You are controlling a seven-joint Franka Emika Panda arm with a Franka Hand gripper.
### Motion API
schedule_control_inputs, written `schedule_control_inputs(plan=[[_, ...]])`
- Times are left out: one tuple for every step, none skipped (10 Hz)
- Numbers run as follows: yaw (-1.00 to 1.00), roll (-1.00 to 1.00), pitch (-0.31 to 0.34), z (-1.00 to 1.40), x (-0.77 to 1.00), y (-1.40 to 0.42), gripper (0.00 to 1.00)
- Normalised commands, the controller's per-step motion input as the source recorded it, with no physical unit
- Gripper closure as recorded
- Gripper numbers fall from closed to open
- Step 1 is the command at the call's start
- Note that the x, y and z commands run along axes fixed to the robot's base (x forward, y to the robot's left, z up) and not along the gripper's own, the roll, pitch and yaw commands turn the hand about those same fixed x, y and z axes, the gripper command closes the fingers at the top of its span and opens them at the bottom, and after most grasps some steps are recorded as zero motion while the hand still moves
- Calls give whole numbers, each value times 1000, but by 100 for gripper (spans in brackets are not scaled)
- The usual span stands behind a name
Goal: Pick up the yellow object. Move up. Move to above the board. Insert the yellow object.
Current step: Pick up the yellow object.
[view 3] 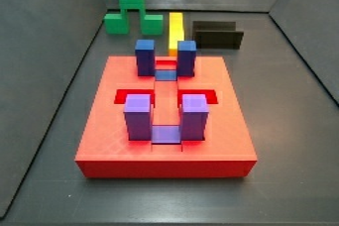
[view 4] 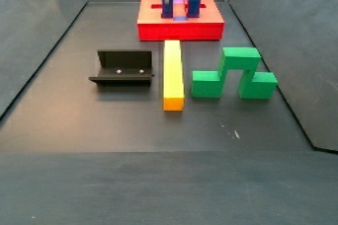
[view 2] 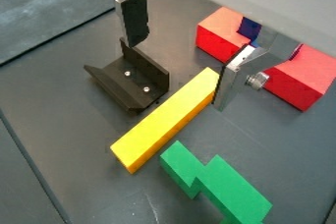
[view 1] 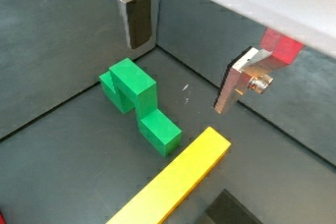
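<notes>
The long, narrow yellow-orange rectangular bar was seen lying flat on the dark floor in a side view, its length running from 12 o'clock to 6 o'clock, with its far end just short of the large flat red square board at 12 o'clock. The dark L-shaped bracket fixture was placed at 9 o'clock of the bar, close beside it but apart, and the green stepped block at 3 o'clock, also apart. Upright dark-blue and purple posts were carried on the board's upper face around its recessed slots. The two-finger parallel-jaw gripper was held in the air over the bar, as shown in both wrist views; its flat silver fingers with dark pads were spread wide apart, one above the bar, the other off towards the green block, and nothing was held between them. No contact between the fingers and the bar could be made out. In a wrist view the bar was seen below the gripper, with the green block beside it.
</notes>
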Motion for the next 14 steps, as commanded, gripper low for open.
schedule_control_inputs(plan=[[0,0,-119,-789,711,-357,0],[0,0,-164,-926,671,-340,0],[-14,0,-210,-871,566,-343,0],[-66,0,-243,-806,454,-291,0],[-109,77,-131,-911,377,-123,0],[-34,71,-99,-1000,271,-77,0],[0,73,-99,-1000,157,-91,0],[0,46,-129,-1000,69,-120,0],[0,11,-156,-954,69,-160,0],[0,0,-173,-886,9,-91,0],[0,-44,-237,-683,0,-20,0],[-43,-120,-274,-623,-103,0,0],[0,-210,-281,-454,-120,40,0],[0,-254,-271,-294,-111,11,0]])
